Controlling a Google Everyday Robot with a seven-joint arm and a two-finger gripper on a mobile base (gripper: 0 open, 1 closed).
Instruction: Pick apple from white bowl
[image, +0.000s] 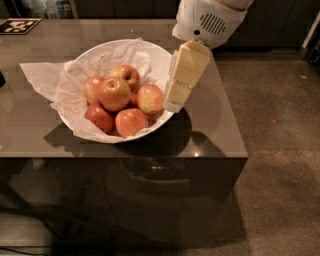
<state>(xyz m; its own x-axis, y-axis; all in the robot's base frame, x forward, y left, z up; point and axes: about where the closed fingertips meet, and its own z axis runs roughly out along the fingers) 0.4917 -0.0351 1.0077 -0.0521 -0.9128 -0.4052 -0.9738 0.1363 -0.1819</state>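
The white bowl (98, 51) stands on the grey table, lined with crumpled white tissue paper. It holds several apples. The apple (114, 93), red-orange with yellowish streaks, lies on top of the pile at the middle. Redder apples lie around it (150, 98) and in front (131, 121). My gripper (173, 104) hangs down from the white arm housing (209, 20) at the bowl's right rim. Its tip is just right of the right-hand apple and does not touch the top apple.
The tissue paper (40, 76) spills out of the bowl to the left over the table (220, 125). The table's front edge runs just below the bowl, its right edge beside the gripper. A black-and-white marker tag (19, 25) lies at the back left. Floor lies to the right.
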